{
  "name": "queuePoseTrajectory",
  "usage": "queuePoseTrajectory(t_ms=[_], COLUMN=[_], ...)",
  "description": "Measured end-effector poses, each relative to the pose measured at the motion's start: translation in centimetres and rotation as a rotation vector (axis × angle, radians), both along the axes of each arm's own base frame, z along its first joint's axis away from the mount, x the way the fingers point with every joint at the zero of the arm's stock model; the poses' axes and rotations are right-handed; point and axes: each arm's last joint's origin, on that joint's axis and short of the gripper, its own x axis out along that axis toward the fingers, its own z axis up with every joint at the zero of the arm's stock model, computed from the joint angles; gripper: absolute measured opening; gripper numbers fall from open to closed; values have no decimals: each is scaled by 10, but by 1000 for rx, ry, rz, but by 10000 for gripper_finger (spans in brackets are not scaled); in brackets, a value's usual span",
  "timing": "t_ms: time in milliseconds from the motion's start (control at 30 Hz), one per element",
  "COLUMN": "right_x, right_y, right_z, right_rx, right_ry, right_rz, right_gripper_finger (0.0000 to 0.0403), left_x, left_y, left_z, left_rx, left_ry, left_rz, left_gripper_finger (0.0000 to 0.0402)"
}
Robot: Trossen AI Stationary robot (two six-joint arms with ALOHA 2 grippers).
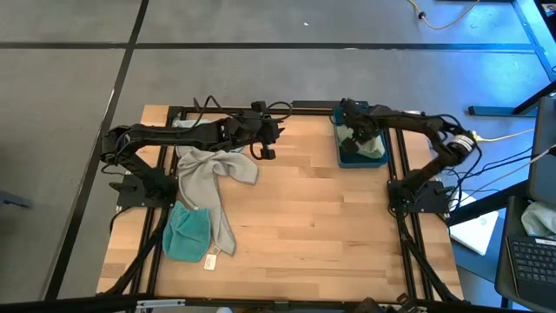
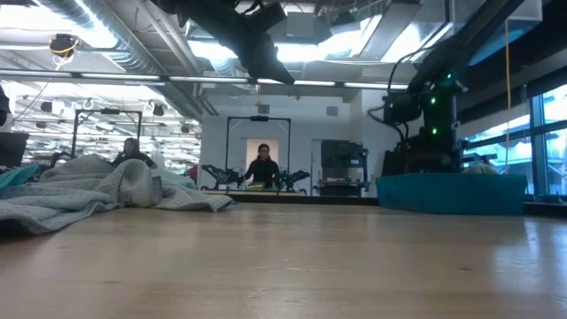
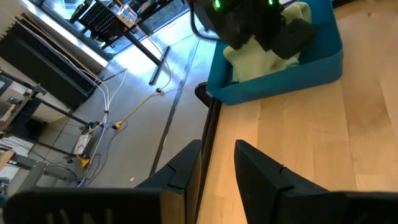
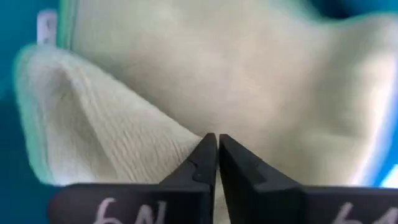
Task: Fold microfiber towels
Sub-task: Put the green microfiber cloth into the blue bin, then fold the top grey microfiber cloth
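Observation:
A light grey towel (image 1: 208,178) lies crumpled on the table's left side, also in the low view (image 2: 97,190). A teal towel (image 1: 187,233) with a white tag (image 1: 209,259) lies at its near end. A pale green towel (image 1: 365,143) lies in the blue tray (image 1: 340,156) at the far right. My right gripper (image 4: 213,144) is down in the tray, shut on the pale green towel (image 4: 186,68). My left gripper (image 3: 217,158) is open and empty, above the table's far middle (image 1: 268,143), beside the grey towel. My right gripper pinches a raised ridge of the pale green towel (image 4: 186,140) between its two fingertips. It comes from above, pointing down into the tray. The rest of the towel lies in the tray; one layer or several, I cannot tell.
The blue tray (image 3: 292,68) stands at the table's far right corner, its walls around my right gripper. The bare wooden tabletop (image 1: 321,226) spreads over the middle and near right. People and other rigs show in the room beyond (image 2: 263,168).

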Motion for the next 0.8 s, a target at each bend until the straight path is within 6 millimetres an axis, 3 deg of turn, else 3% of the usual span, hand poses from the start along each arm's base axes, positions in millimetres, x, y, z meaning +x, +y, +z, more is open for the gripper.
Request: queuePoseTrajectory(t_ms=[200, 400, 633, 800], right_x=[-5, -9, -4, 2], right_y=[6, 26, 72, 110], right_z=[30, 63, 110, 110], right_rx=[-104, -145, -163, -226], right_ry=[-96, -286, -709, -996], right_rz=[12, 44, 294, 533], right_gripper_finger=[52, 68, 69, 69], left_x=[0, -2, -18, -38], left_y=[0, 1, -2, -18], left_z=[0, -2, -6, 0], left_rx=[1, 7, 28, -75], left_ry=[0, 31, 182, 225], left_rz=[5, 34, 164, 187], left_gripper_finger=[89, 89, 89, 89])
